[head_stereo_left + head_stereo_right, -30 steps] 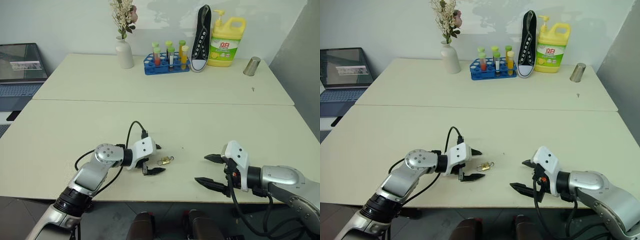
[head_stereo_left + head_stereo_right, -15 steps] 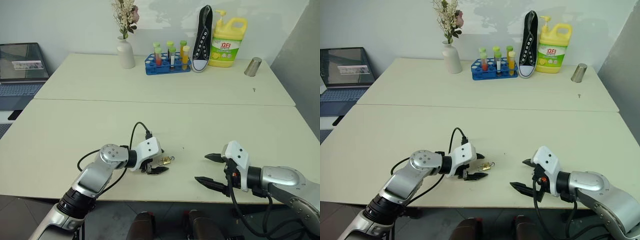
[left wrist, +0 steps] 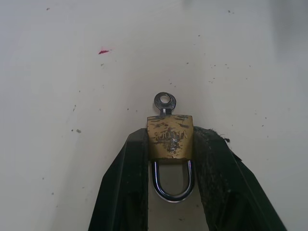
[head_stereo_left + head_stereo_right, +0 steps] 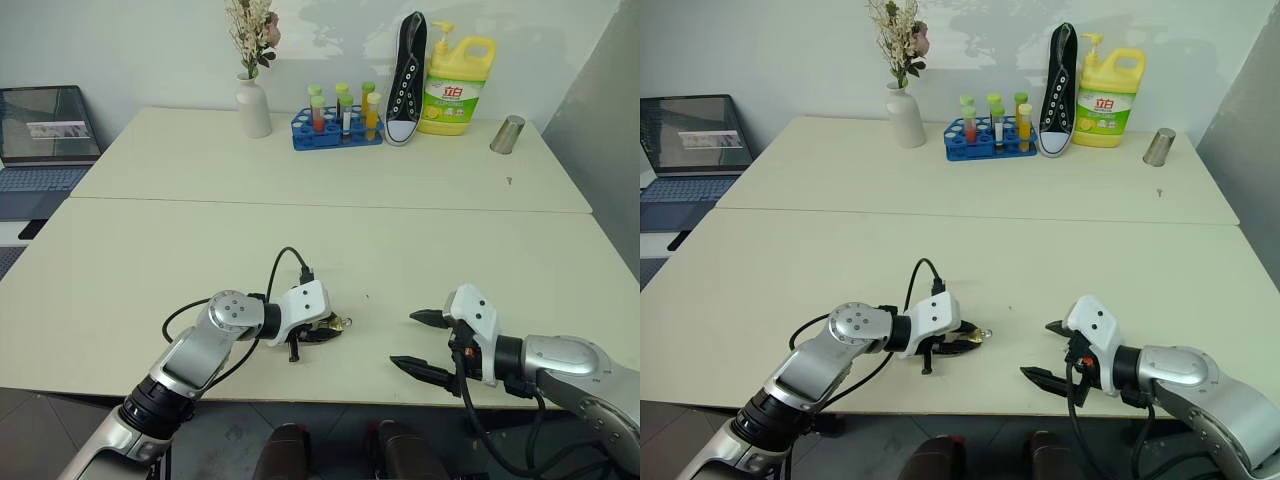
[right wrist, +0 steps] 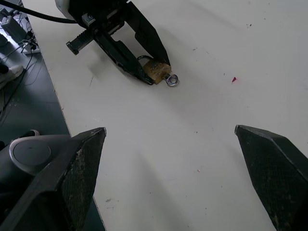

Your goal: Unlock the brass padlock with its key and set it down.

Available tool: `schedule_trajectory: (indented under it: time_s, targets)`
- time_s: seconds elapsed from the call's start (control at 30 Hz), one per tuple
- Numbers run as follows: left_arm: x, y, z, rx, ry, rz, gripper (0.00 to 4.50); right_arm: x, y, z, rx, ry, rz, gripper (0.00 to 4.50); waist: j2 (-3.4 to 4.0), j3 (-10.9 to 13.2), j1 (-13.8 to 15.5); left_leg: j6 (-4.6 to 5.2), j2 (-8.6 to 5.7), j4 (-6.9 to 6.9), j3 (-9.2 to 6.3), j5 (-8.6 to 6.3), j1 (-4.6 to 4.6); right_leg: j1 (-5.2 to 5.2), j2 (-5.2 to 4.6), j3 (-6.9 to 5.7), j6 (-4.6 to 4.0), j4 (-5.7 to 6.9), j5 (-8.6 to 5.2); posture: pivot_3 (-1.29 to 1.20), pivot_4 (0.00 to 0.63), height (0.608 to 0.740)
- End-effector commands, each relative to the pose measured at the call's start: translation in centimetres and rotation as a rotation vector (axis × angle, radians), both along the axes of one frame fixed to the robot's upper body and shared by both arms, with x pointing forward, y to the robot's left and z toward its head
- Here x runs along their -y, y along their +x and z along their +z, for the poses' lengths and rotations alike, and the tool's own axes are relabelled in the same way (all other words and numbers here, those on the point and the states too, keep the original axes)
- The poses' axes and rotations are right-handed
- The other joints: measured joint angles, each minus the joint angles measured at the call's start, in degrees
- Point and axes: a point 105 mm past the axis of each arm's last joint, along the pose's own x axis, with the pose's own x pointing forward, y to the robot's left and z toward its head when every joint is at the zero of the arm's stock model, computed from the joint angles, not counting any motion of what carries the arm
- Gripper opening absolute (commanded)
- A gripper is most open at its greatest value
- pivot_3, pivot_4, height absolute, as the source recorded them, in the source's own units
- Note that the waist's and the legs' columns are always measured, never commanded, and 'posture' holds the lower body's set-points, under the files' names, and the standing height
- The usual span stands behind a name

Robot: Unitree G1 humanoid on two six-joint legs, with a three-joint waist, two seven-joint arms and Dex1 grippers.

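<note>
Two black fingers (image 3: 126,185) of left claw (image 3: 169,144) pressed against both sides of small golden-brass rectangular padlock (image 3: 169,137), silver U-shaped shackle (image 3: 172,182) lying back between them. Tiny silvery ring-headed key (image 3: 164,102) seated in padlock's far end, resting on cream table (image 4: 300,240). Well to padlock's right, right claw (image 4: 422,342) spread wide, holding nothing, just above table.
</note>
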Motion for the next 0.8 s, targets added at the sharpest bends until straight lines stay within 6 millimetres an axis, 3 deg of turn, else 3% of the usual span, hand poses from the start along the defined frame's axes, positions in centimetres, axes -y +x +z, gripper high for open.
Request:
schedule_trajectory:
  time_s: [0.03,0.13,0.2,0.33,0.43,0.57,0.8]
  targets:
    - [0.7,1.7,2.1,0.24,-0.009,-0.079,0.96,0.8,0.2,1.1,0.072,0.0,-0.01,4.5,-0.01,0.0,0.2,0.0,0.0,0.0,0.01,0.0,-0.01,-0.01,0.0,0.01,0.0,0.0,0.0,0.0,0.15,0.74]
    - [1.7,2.4,5.6,0.548,-0.099,-0.235,0.96,1.5,0.6,1.4,0.111,0.001,-0.037,4.5,-0.07,0.0,0.4,0.0,0.0,0.02,-0.01,0.0,-0.05,-0.04,0.0,-0.01,0.01,0.0,0.01,0.0,0.15,0.74]
    - [1.7,2.4,7.5,0.618,-0.208,-0.266,0.96,1.8,0.7,1.6,0.126,0.003,-0.051,4.5,-0.07,0.0,0.4,0.0,0.01,0.01,0.04,0.0,-0.06,-0.04,0.0,0.02,0.01,-0.03,0.01,0.0,0.15,0.74]
    - [0.2,3.5,8.3,0.783,-0.157,-0.309,0.96,1.9,0.7,1.8,0.138,0.01,-0.061,4.5,-0.07,0.0,0.0,0.0,0.02,-0.04,0.08,0.0,-0.06,-0.05,0.02,0.06,0.01,-0.06,0.01,0.0,0.15,0.74]
    - [0.1,4.4,10.0,0.843,-0.238,-0.265,0.96,1.9,0.9,2.2,0.148,0.035,-0.074,4.5,-0.07,0.0,0.0,0.0,0.06,-0.05,0.04,0.0,-0.06,-0.07,0.1,0.03,0.01,-0.03,0.01,0.0,0.15,0.74]
    - [1.0,3.3,11.5,1.07,-0.221,-0.427,0.96,0.9,0.9,4.0,0.142,0.156,-0.045,4.5,-0.11,0.1,0.1,0.0,0.04,0.0,0.03,0.0,-0.09,-0.06,0.08,0.01,0.03,-0.02,0.02,0.0,0.15,0.74]
    - [0.7,2.3,11.7,1.216,-0.223,-0.506,0.96,-0.1,1.8,6.1,0.139,0.257,-0.013,4.5,-0.1,0.1,-0.1,0.0,0.06,-0.03,0.13,0.0,-0.04,-0.05,0.08,0.02,0.06,-0.04,0.05,0.0,0.15,0.74]
